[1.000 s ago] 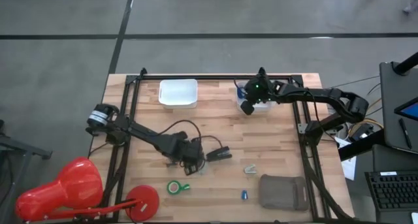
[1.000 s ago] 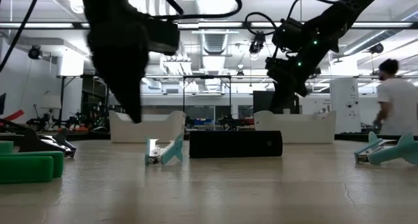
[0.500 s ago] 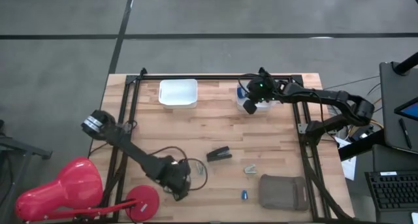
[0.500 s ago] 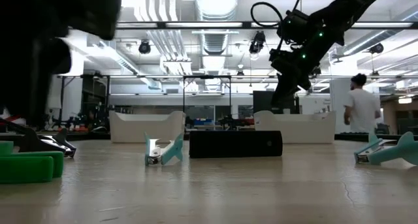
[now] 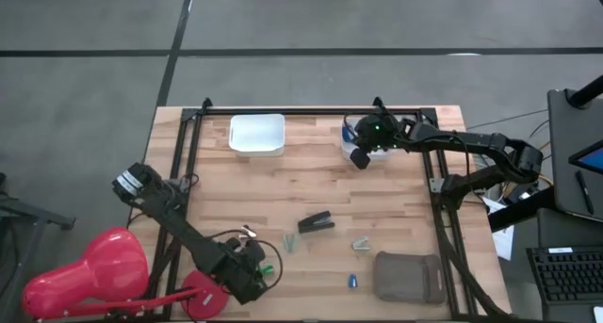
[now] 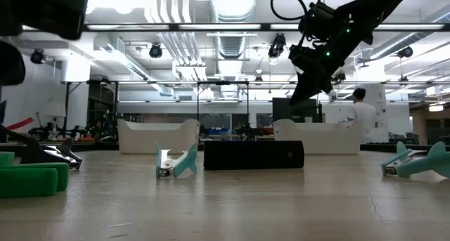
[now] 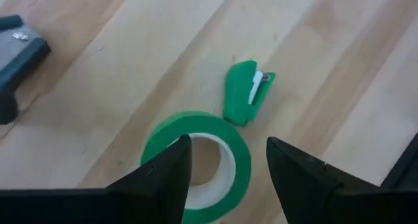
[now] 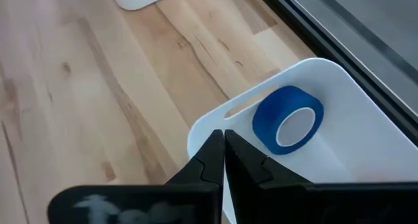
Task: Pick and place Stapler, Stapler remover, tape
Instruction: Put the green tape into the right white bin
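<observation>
The green tape (image 5: 267,267) lies on the worktop (image 5: 311,186) near its front left corner in the high view, under the left claw (image 5: 252,274), whose arm stretches low from the left edge, while the right claw (image 5: 359,156) hangs shut and empty over the far white bin (image 5: 381,152). In the left wrist view the open fingers (image 7: 163,178) straddle the roll's near rim with a green stapler just beside it; I judge a descent off-centre could land a finger on the rim and skid the roll into it. In the right wrist view a blue tape (image 8: 287,119) already sits in that bin.

From where I stand, nothing here can be read: no lettering, label, brand, number or sign is legible on anything on the tabletop or in the room beyond it.
</observation>
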You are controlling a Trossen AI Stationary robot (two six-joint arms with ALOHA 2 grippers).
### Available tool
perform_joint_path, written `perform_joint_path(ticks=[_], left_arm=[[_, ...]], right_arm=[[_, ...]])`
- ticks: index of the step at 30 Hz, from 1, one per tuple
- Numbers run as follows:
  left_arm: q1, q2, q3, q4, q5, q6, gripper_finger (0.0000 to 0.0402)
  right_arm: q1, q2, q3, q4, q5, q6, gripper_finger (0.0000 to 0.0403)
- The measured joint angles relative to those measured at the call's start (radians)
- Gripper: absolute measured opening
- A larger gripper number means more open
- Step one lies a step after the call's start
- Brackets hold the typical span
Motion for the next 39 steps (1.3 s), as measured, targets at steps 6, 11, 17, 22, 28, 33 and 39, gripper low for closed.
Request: perform_joint_path(ticks=[6,11,17,22,28,33,39], left_arm=[[-0.001,0.001,-0.034,0.055,-0.005,-0.015,0.02],[0.0,0.018,-0.04,0.084,-0.005,-0.022,0.0198],[0.002,0.024,-0.029,0.081,0.032,-0.045,0.0197],[-0.003,0.02,0.008,0.048,0.021,-0.023,0.0197],[-0.002,0.019,0.023,0.054,0.037,-0.025,0.0197],[-0.002,0.066,0.017,0.057,0.07,-0.028,0.0197],[0.0,0.105,0.02,0.06,0.1,-0.021,0.0192]], right_arm=[[0.01,0.0,0.0,0.0,0.0,-0.001,0.0008],[0.009,0.0,0.0,0.007,0.0,-0.001,0.0008],[0.009,0.0,0.0,0.008,0.001,-0.006,0.0008],[0.009,0.0,0.0,0.01,0.001,-0.009,0.0008],[0.015,0.0,0.0,0.01,0.0,-0.005,0.0008],[0.027,0.0,0.0,0.01,0.0,-0.001,0.0008],[0.031,0.0,0.0,0.01,-0.002,-0.004,0.0008]])
